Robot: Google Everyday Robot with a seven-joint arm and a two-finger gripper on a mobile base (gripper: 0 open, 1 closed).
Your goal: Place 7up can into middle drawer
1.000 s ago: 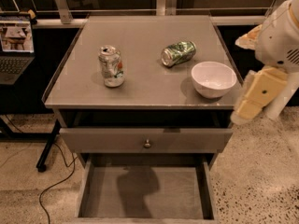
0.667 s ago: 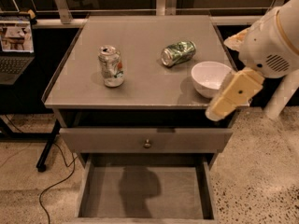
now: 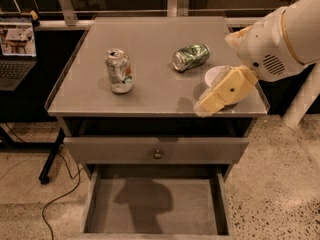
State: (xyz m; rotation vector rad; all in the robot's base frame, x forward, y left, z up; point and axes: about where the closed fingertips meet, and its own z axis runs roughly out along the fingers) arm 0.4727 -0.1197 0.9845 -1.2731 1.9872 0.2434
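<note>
The 7up can [image 3: 119, 70], whitish-silver with green and red marks, stands upright on the left half of the grey cabinet top [image 3: 150, 91]. The middle drawer [image 3: 200, 206] is pulled out below, its flat grey floor showing and nothing in it. My gripper [image 3: 205, 105] hangs from the white arm [image 3: 280, 34] that comes in from the right. It is over the top's right front corner, well to the right of the 7up can and in front of the white bowl [image 3: 212, 74].
A shiny green can [image 3: 190, 57] lies on its side near the middle of the top. A closed drawer front with a small round knob [image 3: 157, 154] sits above the open drawer. A laptop [image 3: 15, 54] stands at the left, with cables on the floor [image 3: 55, 199].
My arm has swung left from beside the cabinet to over its right front corner, and now covers most of the white bowl. The cans have not moved.
</note>
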